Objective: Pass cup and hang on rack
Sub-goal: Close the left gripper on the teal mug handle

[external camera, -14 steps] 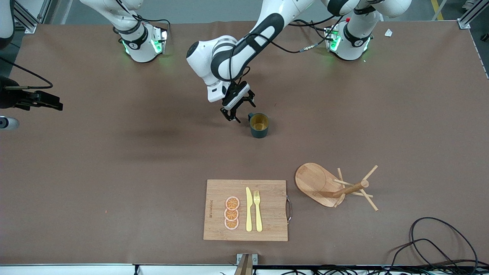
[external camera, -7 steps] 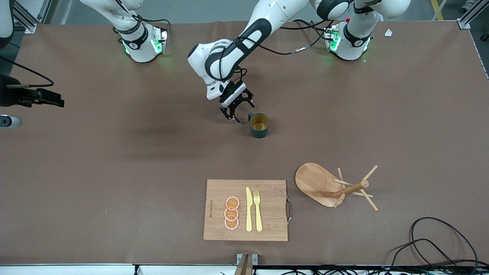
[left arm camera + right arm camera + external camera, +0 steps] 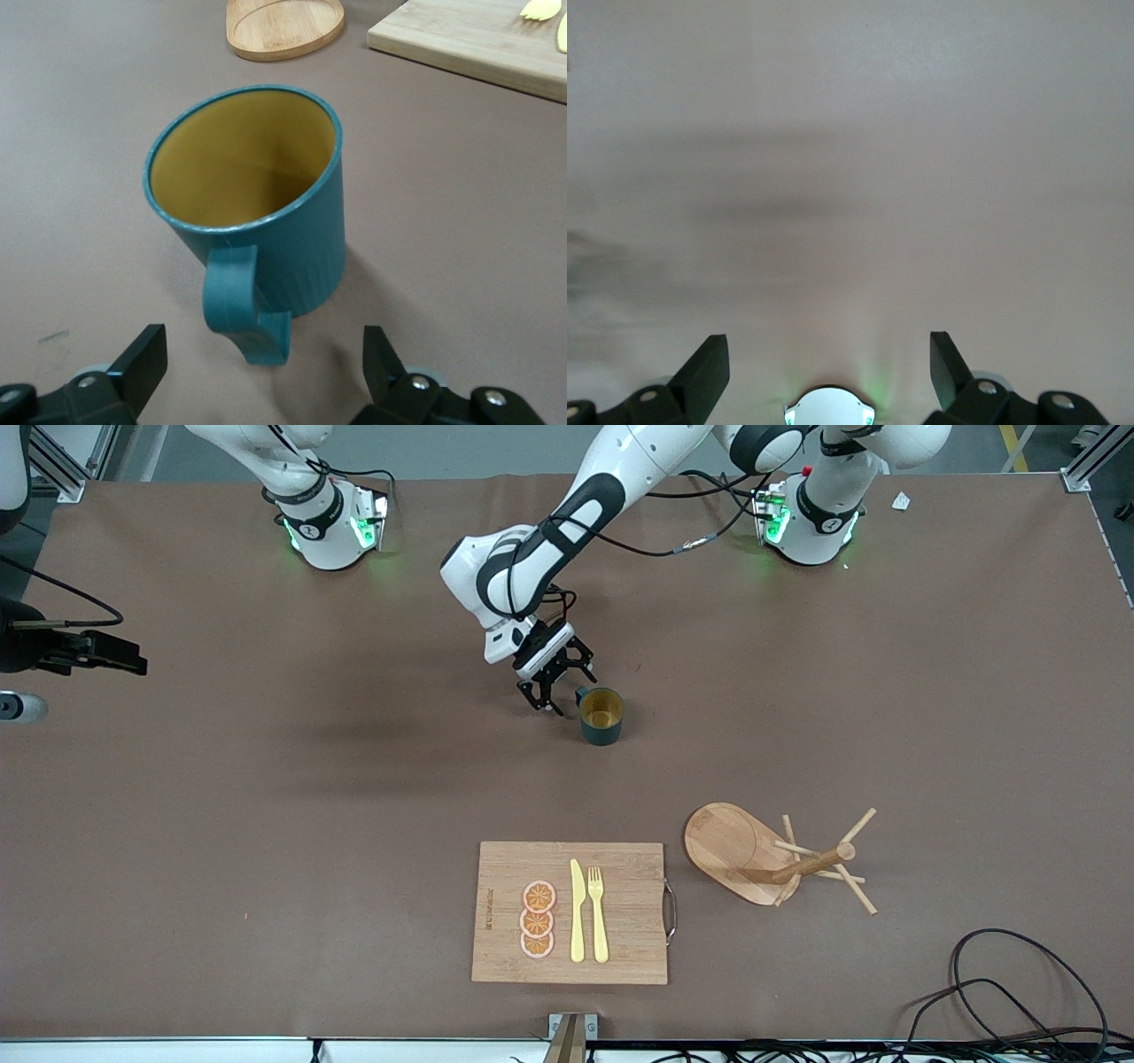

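A cutting board (image 3: 611, 868) carries knife (image 3: 577, 911), fork (image 3: 599, 914), seemingly orange slices (image 3: 538, 919).

Teal ribbed cup (image 3: 266, 221), yellow inside; brown table (image 3: 266, 824).

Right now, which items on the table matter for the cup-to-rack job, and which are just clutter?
Job:
- dark teal ribbed mug, standing upright
- light wooden mug tree, standing upright
- left gripper, open beside the mug's handle

Clutter:
- bamboo cutting board
- yellow knife
- yellow fork
- orange slices

A robotics lab: brown-covered table (image 3: 266, 824), aluminium frame rails (image 3: 53, 465), loose cables (image 3: 1019, 992).
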Robot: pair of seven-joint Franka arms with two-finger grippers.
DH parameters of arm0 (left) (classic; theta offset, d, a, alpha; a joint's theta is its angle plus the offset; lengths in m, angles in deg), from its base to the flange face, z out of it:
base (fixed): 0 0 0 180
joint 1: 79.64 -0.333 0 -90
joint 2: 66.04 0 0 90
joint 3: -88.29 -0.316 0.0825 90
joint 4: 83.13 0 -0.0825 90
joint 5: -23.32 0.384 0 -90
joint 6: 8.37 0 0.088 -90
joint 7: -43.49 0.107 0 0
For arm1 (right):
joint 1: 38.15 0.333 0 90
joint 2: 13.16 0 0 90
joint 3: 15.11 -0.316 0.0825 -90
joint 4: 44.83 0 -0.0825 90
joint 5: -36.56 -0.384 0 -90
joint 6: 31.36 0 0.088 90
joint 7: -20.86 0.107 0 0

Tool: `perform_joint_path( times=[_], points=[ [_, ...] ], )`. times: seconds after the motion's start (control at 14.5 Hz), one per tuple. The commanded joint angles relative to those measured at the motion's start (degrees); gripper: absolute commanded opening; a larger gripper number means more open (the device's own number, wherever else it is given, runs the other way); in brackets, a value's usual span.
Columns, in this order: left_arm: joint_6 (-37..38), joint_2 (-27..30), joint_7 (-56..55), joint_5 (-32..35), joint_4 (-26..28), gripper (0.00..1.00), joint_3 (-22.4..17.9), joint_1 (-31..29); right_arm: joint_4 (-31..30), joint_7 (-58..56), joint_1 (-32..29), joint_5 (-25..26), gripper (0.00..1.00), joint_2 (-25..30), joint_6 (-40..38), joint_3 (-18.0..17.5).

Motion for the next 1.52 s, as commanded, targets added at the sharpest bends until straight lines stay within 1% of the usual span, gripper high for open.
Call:
perform_joint_path(
  times=[0.0,0.07,0.21,0.41,0.48,0.62,0.69,0.76,0.83,0.9,1.1,1.31,1.45],
  points=[
    [0.91,-1.75,-0.21,1.5,-1.19,0.95,-0.29,0.51,0.68,-0.41,-0.7,-0.32,1.0,0.03,0.61,-0.72],
    [0.91,-1.93,-0.21,2.2,-1.19,0.91,-0.64,0.51,0.68,-0.41,-0.7,-0.32,1.0,0.2,0.61,-0.81],
    [0.91,-1.93,-0.12,2.56,-1.19,0.79,-0.64,0.51,0.51,-0.41,-0.7,-0.32,1.0,0.56,0.44,-0.81],
    [1.0,-1.84,-0.12,2.38,-1.19,0.5,-0.64,0.51,0.25,-0.41,-0.7,-0.41,1.0,1.43,-0.09,-0.81],
    [1.0,-1.84,-0.04,2.47,-1.19,0.46,-0.64,0.42,-0.19,-0.41,-0.7,-0.5,1.0,1.7,-0.35,-0.81],
    [1.0,-1.76,0.4,2.47,-1.19,0.33,-0.64,0.42,-1.33,-0.41,0.26,-0.5,1.0,3.36,-0.18,-0.64],
    [1.0,-1.76,0.4,2.47,-1.19,0.24,-0.64,0.42,-1.95,-0.41,1.14,-0.5,1.0,4.15,0.0,-0.29],
    [1.0,-1.76,0.4,2.47,-1.19,0.12,-0.64,0.42,-2.21,-0.41,2.8,-0.5,1.0,4.42,0.0,1.63],
    [1.0,-1.76,0.4,2.38,-1.19,0.03,-0.64,0.42,-2.3,-0.41,5.6,-0.5,1.0,4.77,0.0,4.69],
    [1.0,-1.67,0.32,2.38,-1.19,0.0,-0.64,0.42,-2.3,-0.41,7.2,-0.5,1.0,4.95,-0.09,6.64],
    [1.0,0.08,1.19,1.33,-1.45,0.0,-0.56,-0.89,-3.0,-0.41,7.22,-0.5,1.0,6.26,-0.35,6.83],
    [0.48,3.86,3.64,-2.88,-1.54,0.0,0.32,-5.19,-4.41,-0.41,7.13,-0.5,1.0,8.29,0.0,6.92],
    [-0.83,7.02,7.15,-7.79,-1.63,0.0,0.5,-8.0,-4.5,-0.41,7.3,-0.41,1.0,9.43,-0.26,6.92]
  ],
)
